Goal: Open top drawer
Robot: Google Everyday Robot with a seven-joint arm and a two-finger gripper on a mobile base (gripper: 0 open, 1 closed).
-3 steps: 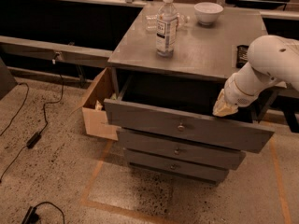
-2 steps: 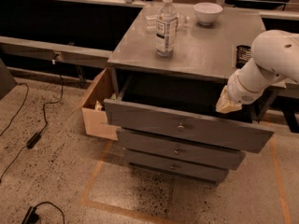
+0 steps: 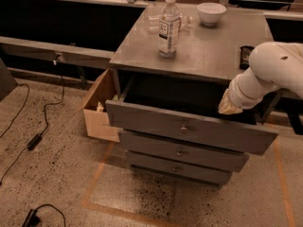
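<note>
Three drawers: top drawer (image 3: 189, 129) pulled out with its box open; middle drawer (image 3: 182, 152) and bottom drawer (image 3: 177, 169) stepped beneath it.
Knobs: three, one per front.
Gripper (image 3: 230, 105): over top drawer's right rear, under the cabinet top (image 3: 213, 56); can't tell its grip state.
On top: one water bottle (image 3: 168, 26), one white bowl (image 3: 211, 13), one clear plastic item, one black item.
Floor: one cardboard box (image 3: 99, 115), left of the cabinet.
Change: drawer as far out as before; gripper barely moved.

No text can be read anywhere. The bottle (image 3: 168, 27), upper centre of the frame, bears a label (image 3: 166, 32) whose print is too small to make out. The gripper (image 3: 230, 106) hangs right of centre, just above the top drawer (image 3: 189, 129).
</note>
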